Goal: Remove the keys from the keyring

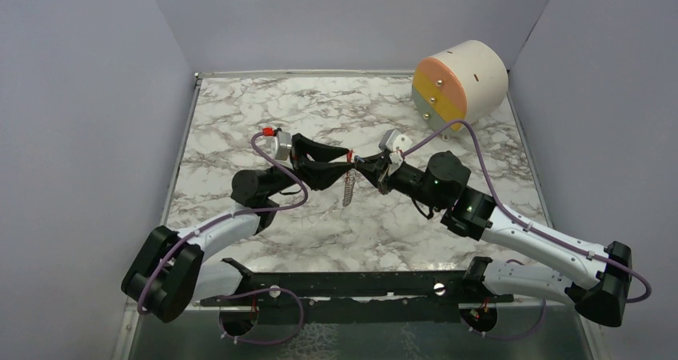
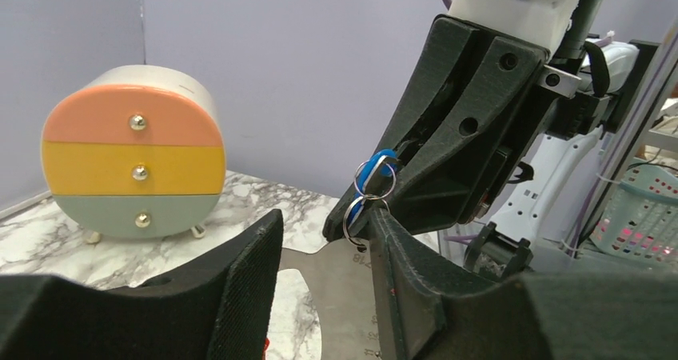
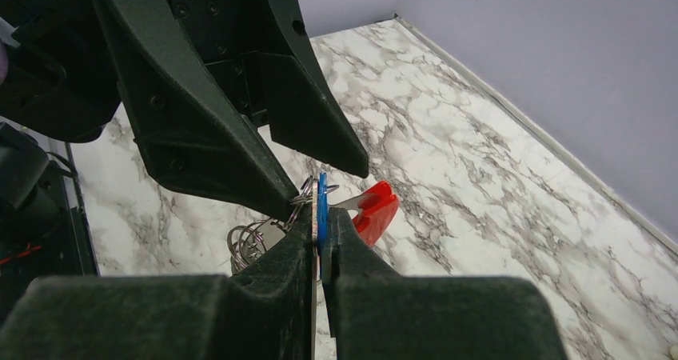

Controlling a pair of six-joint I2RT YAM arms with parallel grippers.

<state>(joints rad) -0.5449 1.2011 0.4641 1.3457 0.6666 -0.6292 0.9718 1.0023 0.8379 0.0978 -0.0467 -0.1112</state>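
My right gripper (image 1: pixel 361 167) is shut on the keys, a thin blue-and-silvery tag (image 3: pixel 322 196), held edge-on above the table; in its wrist view the gripper (image 3: pixel 322 220) has its jaws pressed together. The tag also shows in the left wrist view (image 2: pixel 382 162) with small silver rings (image 2: pixel 361 210) through it. The keyring, a grey coil (image 1: pixel 349 190), hangs below where the grippers meet; its coil (image 3: pixel 246 244) and red part (image 3: pixel 377 212) show in the right wrist view. My left gripper (image 1: pixel 344 165) is open (image 2: pixel 324 222), its fingers straddling a flat silvery plate (image 2: pixel 344 296) that hangs from the rings.
A big cream cylinder (image 1: pixel 460 80) with pink, yellow and green drawer fronts stands at the back right of the marble table (image 1: pixel 264 104); it also shows in the left wrist view (image 2: pixel 132 164). Grey walls enclose the table on three sides.
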